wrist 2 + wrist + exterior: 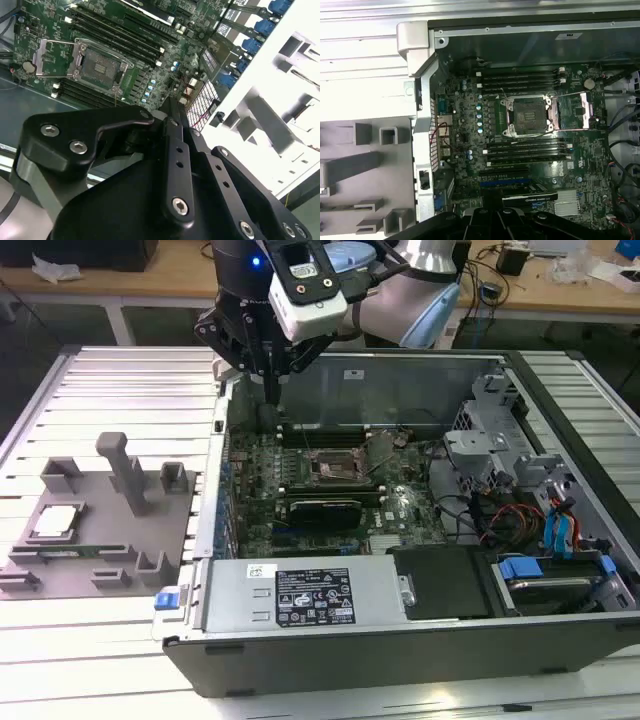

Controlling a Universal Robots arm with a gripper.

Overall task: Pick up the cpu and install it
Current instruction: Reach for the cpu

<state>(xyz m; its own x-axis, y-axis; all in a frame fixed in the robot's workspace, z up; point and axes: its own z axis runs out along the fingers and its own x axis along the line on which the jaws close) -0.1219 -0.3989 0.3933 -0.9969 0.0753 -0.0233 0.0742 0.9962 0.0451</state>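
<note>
Gripper (270,392) looks pinched shut on nothing, pointing straight down over the far edge of the computer case (400,652). The cpu (55,522) sits flat on the grey tray (100,525), roughly 8 o'clock from the gripper in the exterior view, well apart. It's square, so no real long axis.

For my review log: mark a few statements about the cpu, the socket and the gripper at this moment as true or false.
1. The cpu lies on the grey fixture, at the exterior view's left of the computer case. True.
2. The gripper is shut on the cpu. False: it is shut but holds nothing, and the cpu lies on the fixture.
3. The socket stands open and empty, its metal frame swung aside. True.
4. The gripper hangs over the grey fixture. False: it hangs over the case, near the edge of the motherboard.
</note>
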